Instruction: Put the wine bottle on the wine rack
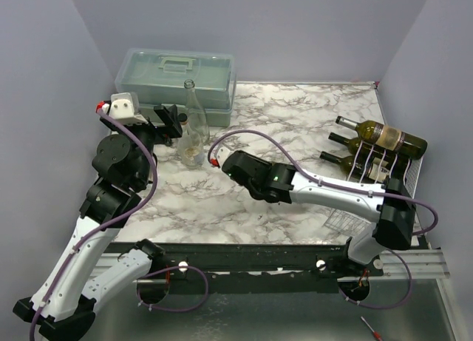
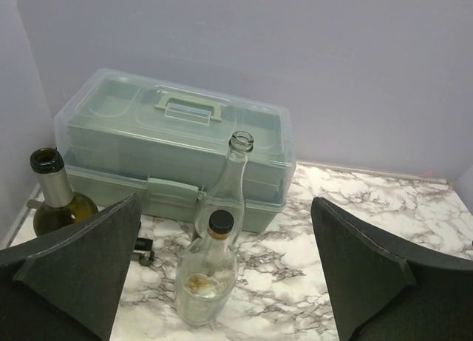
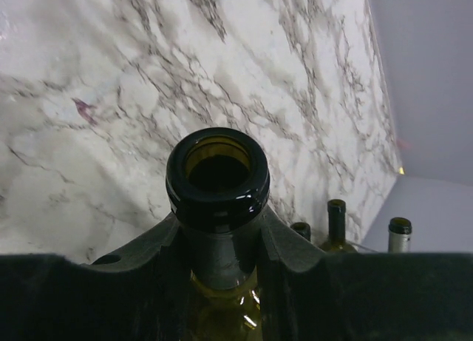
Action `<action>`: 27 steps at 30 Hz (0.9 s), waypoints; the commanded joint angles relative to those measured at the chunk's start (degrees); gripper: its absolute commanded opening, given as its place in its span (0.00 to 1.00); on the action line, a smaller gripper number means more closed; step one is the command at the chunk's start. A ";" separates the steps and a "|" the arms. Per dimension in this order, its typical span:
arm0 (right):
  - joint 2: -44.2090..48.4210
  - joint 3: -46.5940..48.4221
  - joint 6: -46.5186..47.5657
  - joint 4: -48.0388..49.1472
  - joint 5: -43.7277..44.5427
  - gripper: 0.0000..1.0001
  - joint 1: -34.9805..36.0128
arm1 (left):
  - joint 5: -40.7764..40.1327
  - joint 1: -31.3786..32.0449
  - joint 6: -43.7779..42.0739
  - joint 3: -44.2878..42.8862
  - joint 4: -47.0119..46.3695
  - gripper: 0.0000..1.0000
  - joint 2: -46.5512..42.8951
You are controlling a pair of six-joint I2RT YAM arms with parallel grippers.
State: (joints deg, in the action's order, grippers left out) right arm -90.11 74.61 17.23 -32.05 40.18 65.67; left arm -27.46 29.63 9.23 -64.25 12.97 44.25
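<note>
In the right wrist view my right gripper point(image 3: 219, 245) is shut on the neck of a dark green wine bottle point(image 3: 217, 171), whose open mouth faces the camera. The top view shows the right arm point(image 1: 295, 184) reaching left over the marble table; the held bottle is hidden beneath it. The white wire wine rack point(image 1: 403, 171) stands at the right edge with three bottles point(image 1: 384, 136) lying on it. My left gripper point(image 2: 225, 204) hangs open at the back left, nothing between its fingers point(image 2: 81, 260).
A grey-green toolbox point(image 1: 177, 78) stands at the back left. In front of it are a tall clear bottle point(image 2: 233, 178), a short clear capped bottle point(image 2: 207, 271) and a green bottle point(image 2: 55, 200) by the left wall.
</note>
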 commanded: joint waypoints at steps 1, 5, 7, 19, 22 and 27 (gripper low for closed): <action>-2.10 -1.12 8.67 -4.65 8.31 0.01 -0.19 | 1.13 -0.34 0.74 0.31 -0.20 0.99 -0.79; -3.12 -1.65 11.25 -3.16 6.70 0.01 -2.70 | 1.27 -0.19 1.11 0.43 -0.22 0.99 -1.10; -3.77 -1.51 12.02 -2.55 5.37 0.01 -3.92 | 1.27 0.03 1.14 0.44 -0.18 0.99 -1.13; -10.81 0.99 9.65 -13.07 6.35 0.01 -7.76 | 0.93 1.02 1.05 0.52 -0.38 0.99 -1.71; -11.30 0.50 8.50 -14.62 6.60 0.01 -8.66 | 0.81 1.22 0.99 0.53 -0.38 0.99 -1.71; -12.22 0.38 6.77 -17.40 6.62 0.01 -9.46 | 0.83 1.49 1.05 0.57 -0.40 0.99 -1.66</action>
State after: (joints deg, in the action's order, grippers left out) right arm -101.69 73.34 23.46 -42.59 42.78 56.93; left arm -27.33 30.70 10.04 -64.14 12.97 43.03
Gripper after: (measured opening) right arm 0.349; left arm 0.987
